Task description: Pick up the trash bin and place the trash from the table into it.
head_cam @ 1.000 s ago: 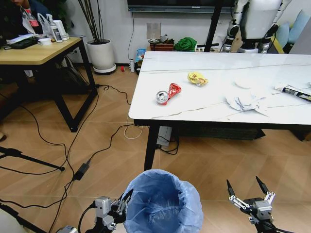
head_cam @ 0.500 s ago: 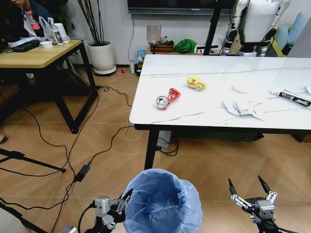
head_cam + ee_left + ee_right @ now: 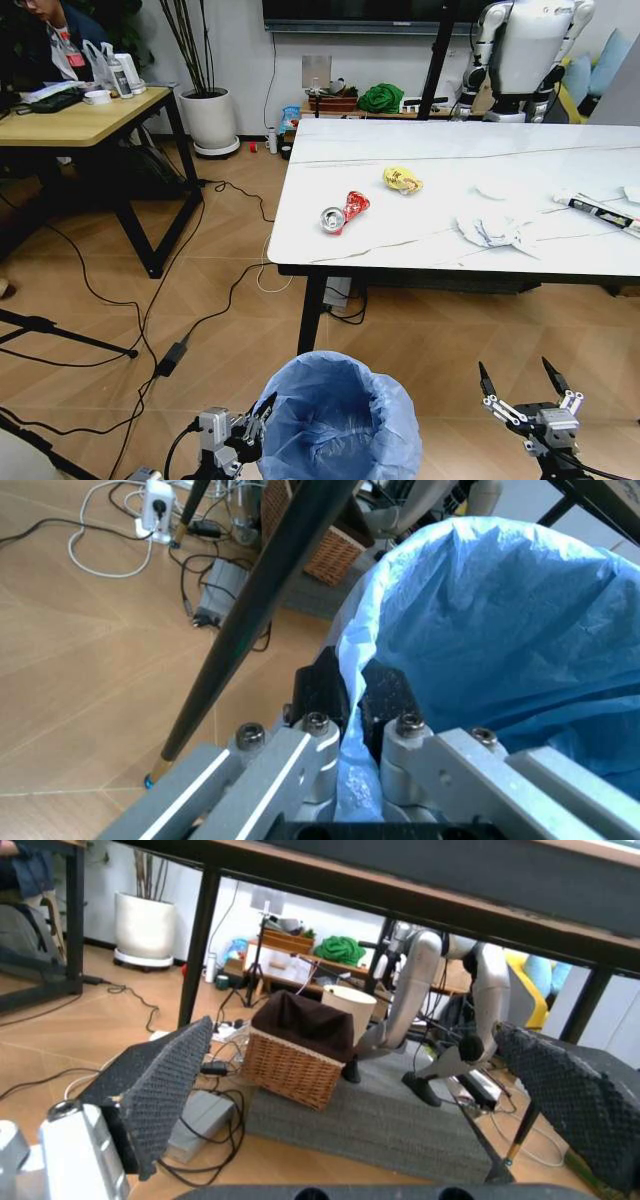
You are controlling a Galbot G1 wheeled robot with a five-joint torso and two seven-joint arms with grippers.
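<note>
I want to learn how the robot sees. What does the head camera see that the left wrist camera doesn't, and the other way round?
The head view, unlike the left wrist view, has the table top with its trash: a crushed can, a yellow wrapper, crumpled paper; also the open right gripper. The left wrist view, unlike the head view, has a wicker basket and a power strip on the floor. Both have the left gripper shut on the trash bin bag's rim.

Wood-plank floor (image 3: 90, 300) strewn with black cables (image 3: 175, 340); a tan wooden desk (image 3: 75, 115) stands left, a white planter (image 3: 212, 115) against the pale wall.
</note>
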